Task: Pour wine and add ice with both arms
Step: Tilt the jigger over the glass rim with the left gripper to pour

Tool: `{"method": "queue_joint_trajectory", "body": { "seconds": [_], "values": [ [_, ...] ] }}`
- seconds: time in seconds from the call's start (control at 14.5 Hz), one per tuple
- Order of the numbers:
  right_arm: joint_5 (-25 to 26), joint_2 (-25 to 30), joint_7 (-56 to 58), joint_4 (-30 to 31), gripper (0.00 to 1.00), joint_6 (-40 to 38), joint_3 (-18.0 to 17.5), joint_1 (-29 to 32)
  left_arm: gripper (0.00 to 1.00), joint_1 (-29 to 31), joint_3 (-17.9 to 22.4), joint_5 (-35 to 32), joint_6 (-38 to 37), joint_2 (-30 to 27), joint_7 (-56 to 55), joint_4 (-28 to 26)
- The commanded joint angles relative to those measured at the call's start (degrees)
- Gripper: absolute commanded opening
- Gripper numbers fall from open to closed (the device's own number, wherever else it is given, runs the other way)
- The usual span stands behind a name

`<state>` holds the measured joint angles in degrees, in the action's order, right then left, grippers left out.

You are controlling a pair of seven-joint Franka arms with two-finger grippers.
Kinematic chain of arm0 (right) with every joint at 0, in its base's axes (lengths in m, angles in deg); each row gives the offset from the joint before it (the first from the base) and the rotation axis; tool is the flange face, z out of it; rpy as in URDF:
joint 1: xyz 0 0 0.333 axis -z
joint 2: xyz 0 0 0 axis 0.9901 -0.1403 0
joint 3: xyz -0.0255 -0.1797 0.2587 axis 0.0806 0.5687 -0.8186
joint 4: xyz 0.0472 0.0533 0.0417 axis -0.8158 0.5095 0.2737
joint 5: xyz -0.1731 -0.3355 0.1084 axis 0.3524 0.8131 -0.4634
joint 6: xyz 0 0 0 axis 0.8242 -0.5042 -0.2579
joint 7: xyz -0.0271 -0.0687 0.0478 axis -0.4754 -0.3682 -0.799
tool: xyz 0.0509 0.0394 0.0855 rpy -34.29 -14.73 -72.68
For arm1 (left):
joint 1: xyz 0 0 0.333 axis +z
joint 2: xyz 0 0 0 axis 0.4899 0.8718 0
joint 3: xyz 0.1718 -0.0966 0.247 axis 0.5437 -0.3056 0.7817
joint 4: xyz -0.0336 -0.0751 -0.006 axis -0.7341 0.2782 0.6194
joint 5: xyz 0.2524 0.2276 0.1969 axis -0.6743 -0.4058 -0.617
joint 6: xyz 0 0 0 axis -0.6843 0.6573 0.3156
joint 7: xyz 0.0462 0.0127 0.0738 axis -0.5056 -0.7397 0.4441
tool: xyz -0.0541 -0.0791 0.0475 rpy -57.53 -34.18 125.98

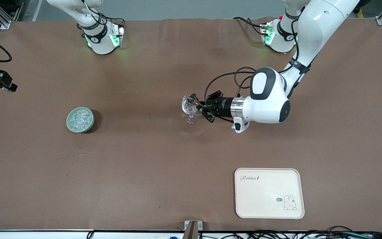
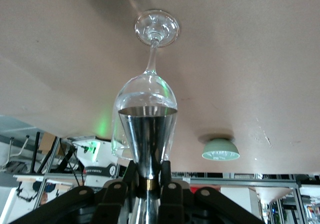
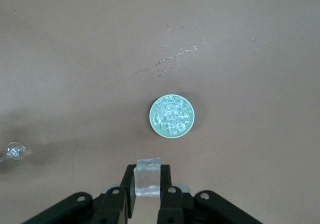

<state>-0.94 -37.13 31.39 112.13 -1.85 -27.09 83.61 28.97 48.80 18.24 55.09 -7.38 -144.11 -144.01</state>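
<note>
Jigger (image 2: 148, 146) x1 in left pincer (image 1: 200, 107), glass (image 1: 189, 107) x1

A silvery, mirror-bright metal hourglass jigger (image 2: 148, 144) sits between the black fingers of the left gripper (image 2: 148, 186), just in front of them a colourless clear stemmed wine glass (image 2: 148, 91). The black right gripper (image 3: 147, 190) pinches a clear, frosty ice cube (image 3: 147, 179) high over a pale-green round bowl (image 3: 172, 116) heaped with glistening cubes. The table cover (image 1: 144, 166) is plain brown; the cream rectangular tray (image 1: 269, 193) bears a rabbit drawing.
</note>
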Motion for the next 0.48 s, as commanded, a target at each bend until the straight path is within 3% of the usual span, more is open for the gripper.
{"method": "queue_joint_trajectory", "body": {
  "seconds": [0.0,0.41],
  "values": [
    [0.2,1.4,-0.5,1.3,0.00,0.0,-0.2,-0.3,0.00,0.4,3.4,3.8,-5.4,-3.1,3.4,-0.4],
    [0.2,1.4,-12.3,1.4,0.01,-0.7,-0.4,-6.7,0.00,-0.7,16.8,11.6,-20.0,-4.9,10.2,2.5]
  ]
}}
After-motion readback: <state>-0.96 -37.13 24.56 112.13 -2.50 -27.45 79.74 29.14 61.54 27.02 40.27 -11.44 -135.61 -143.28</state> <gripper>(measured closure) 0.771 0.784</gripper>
